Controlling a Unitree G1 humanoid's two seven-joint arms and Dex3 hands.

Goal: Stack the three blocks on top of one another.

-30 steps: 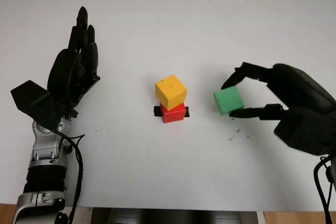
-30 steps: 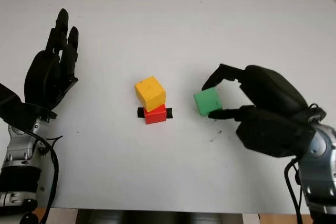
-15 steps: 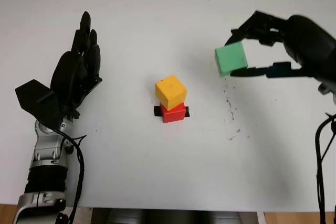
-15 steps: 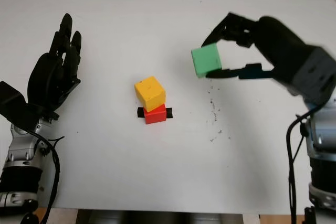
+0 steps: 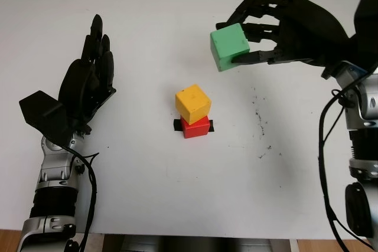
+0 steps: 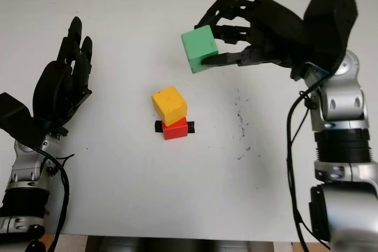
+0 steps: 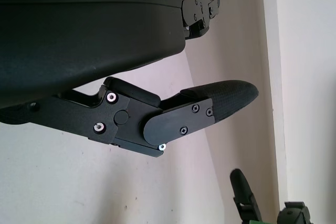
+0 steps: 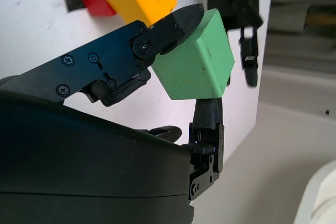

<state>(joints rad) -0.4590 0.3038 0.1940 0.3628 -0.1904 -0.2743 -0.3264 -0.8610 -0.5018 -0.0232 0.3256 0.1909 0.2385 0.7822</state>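
A: Green block (image 5: 229, 46)?

B: Pinched in my right hand (image 5: 277, 28), off the table (image 5: 177, 205), up and right of the stack.

A: Stack?

B: Yellow block (image 5: 192, 102) sits skewed on red block (image 5: 195, 127), mid-table, on a black mark (image 5: 177, 125).

A: Left hand (image 5: 87, 87)?

B: Open, holding nothing, at the table's left. No readable writing.
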